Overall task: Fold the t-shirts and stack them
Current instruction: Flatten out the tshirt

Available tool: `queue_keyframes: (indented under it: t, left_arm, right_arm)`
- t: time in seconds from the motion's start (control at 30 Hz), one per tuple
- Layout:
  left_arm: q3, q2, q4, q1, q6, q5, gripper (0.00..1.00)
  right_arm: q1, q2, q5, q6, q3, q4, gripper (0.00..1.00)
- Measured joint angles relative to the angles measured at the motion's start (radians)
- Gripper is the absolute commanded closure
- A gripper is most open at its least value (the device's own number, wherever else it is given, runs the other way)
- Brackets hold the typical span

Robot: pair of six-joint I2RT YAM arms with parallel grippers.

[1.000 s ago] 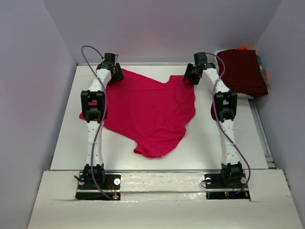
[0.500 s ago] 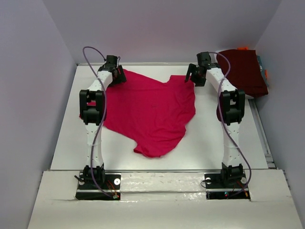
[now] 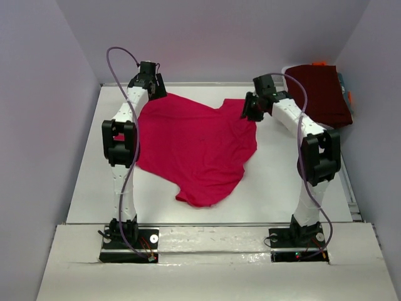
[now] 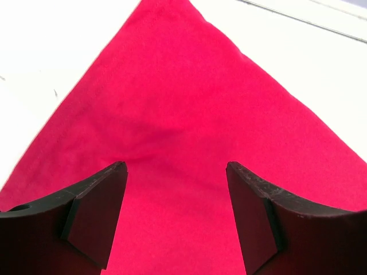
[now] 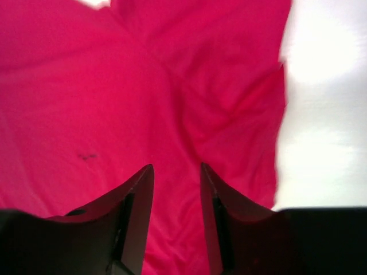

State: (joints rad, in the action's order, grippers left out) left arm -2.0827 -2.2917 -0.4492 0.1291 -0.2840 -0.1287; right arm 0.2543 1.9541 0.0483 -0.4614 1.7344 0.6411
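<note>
The crimson t-shirt [image 3: 200,147] lies rumpled across the table [image 3: 276,188]; limp, light cloth, likely to sag, so pinch its far corners. The left gripper [image 4: 176,172] hovers wide open over one corner, the right gripper [image 5: 176,169] narrowly parted over the other, holding nothing

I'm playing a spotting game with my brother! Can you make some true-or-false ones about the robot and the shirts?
1. The pink t-shirt lies spread on the table. True.
2. The maroon t-shirt sits at the far left. False: it is folded at the far right.
3. The left gripper is open over pink cloth. True.
4. The pink t-shirt is neatly folded. False: it lies unfolded and rumpled.
5. The right gripper is over the maroon t-shirt. False: it is over the pink one.
</note>
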Motion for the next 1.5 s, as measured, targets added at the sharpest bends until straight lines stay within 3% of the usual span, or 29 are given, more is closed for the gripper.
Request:
queue_keyframes:
  t: [0.13,0.33,0.83,1.5]
  left_arm:
    - [-0.092,-0.051,-0.031,0.000,0.006,-0.017,0.19]
    - [-0.141,-0.109,-0.061,0.000,0.023,-0.021,0.20]
    - [-0.173,-0.193,-0.092,0.002,0.052,-0.004,0.22]
    - [-0.175,-0.208,-0.121,-0.006,0.033,-0.098,0.26]
  right_arm:
    - [0.053,0.002,-0.003,-0.024,-0.126,-0.002,0.86]
    - [0.071,0.014,-0.024,-0.050,-0.223,0.002,0.93]
    - [0.066,-0.006,-0.081,-0.135,-0.391,-0.047,0.93]
    - [0.065,-0.029,-0.055,-0.215,-0.443,-0.121,0.93]
